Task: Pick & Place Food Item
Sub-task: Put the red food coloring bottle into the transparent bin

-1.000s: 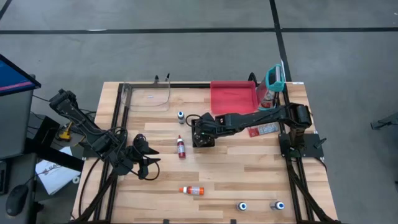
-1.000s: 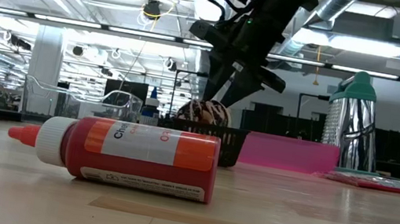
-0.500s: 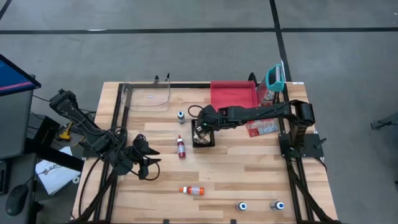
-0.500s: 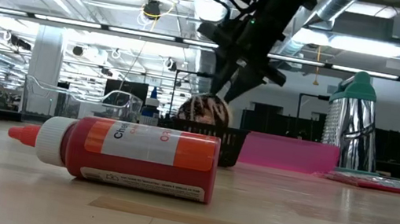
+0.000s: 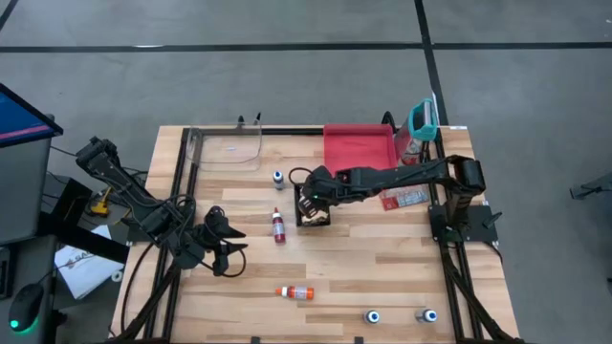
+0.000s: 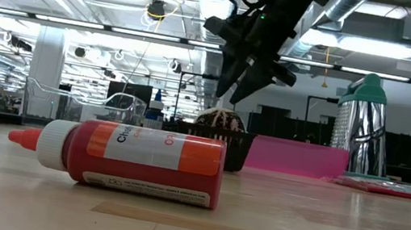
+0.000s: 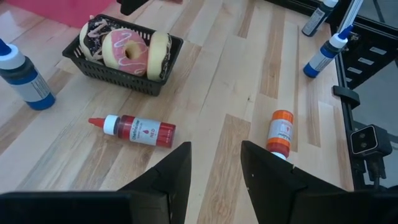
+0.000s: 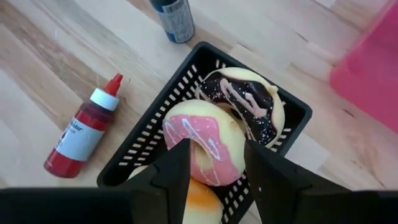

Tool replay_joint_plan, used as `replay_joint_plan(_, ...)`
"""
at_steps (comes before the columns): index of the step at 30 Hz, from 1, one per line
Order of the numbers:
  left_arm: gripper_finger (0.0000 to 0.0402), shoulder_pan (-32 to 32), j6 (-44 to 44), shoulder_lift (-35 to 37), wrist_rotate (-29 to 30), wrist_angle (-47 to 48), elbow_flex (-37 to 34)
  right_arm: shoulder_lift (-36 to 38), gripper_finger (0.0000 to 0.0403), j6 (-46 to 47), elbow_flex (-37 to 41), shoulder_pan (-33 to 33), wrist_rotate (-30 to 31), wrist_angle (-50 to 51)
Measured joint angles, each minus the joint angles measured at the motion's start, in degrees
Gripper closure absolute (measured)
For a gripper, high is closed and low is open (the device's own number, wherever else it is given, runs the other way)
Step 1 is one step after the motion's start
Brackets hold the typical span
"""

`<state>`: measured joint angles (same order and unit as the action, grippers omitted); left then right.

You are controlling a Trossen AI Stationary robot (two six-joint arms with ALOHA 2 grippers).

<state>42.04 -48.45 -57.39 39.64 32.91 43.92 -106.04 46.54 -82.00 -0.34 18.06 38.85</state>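
Observation:
A black mesh basket [image 5: 313, 208] stands mid-table and holds three donuts: a chocolate-iced one [image 8: 249, 102], a pink-iced one [image 8: 202, 146] and a yellow one [image 8: 199, 202]. They lean against one another inside it. My right gripper [image 6: 229, 92] hangs open just above the basket, its fingers [image 8: 177, 168] pointing down over the pink donut and clear of it. My left gripper [image 5: 232, 256] waits open over the table's near left part, with nothing between its fingers [image 7: 174, 171].
A red bottle [image 5: 278, 226] lies left of the basket and a blue-capped bottle [image 5: 278, 179] stands beyond it. An orange bottle [image 5: 296, 291] lies near the front edge. A pink tray [image 5: 359, 148] and a grater [image 5: 423, 119] sit at the far right, a clear container [image 5: 225, 148] at the far left.
My right gripper has drawn back up and toward the table's right, uncovering part of the basket in the high view. In the low view the chocolate donut's top now shows lower above the basket's rim than before.

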Motion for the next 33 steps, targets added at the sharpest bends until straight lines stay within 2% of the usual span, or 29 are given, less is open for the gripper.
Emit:
replay_joint_plan(4, 0.0266, 0.0, -0.01, 0.0, -0.16, 0.02, 0.0, 0.74, 0.026, 0.22, 0.01, 0.49, -0.15, 1.95)
replay_joint_plan(9, 0.0266, -0.09, -1.55, 0.0, -1.08, 2.75, 0.0, 5.14, 0.026, 0.44, -0.02, 4.07, 0.47, 7.18)
replay_joint_plan(13, 0.0266, -2.75, -4.76, -0.44, -2.08, 4.89, 0.0, 10.1, 0.026, 5.79, -0.02, 8.33, 4.35, 14.61)
replay_joint_plan(16, 0.0266, -7.94, -7.14, -1.82, -4.75, 3.87, 0.0, 13.46, 0.026, 12.47, -0.02, 12.04, 7.62, 18.61)
replay_joint_plan(21, 0.0266, -21.69, -11.72, -7.17, -14.88, -2.55, 0.0, 17.65, 0.026, 23.2, -0.02, 18.02, 12.24, 22.8)
replay_joint_plan(26, 0.0262, -32.58, -12.0, -13.8, -20.13, -9.13, 0.0, 19.87, 0.026, 31.82, -0.04, 22.85, 13.86, 28.11)
replay_joint_plan(29, 0.0241, -37.51, -12.07, -17.64, -24.83, -13.07, 0.0, 20.17, 0.026, 36.83, -0.03, 25.94, 14.03, 31.98)
replay_joint_plan(33, 0.0194, -40.8, -15.45, -23.13, -26.75, -15.26, 0.0, 20.84, 0.026, 42.77, -0.06, 30.01, 15.85, 34.94)
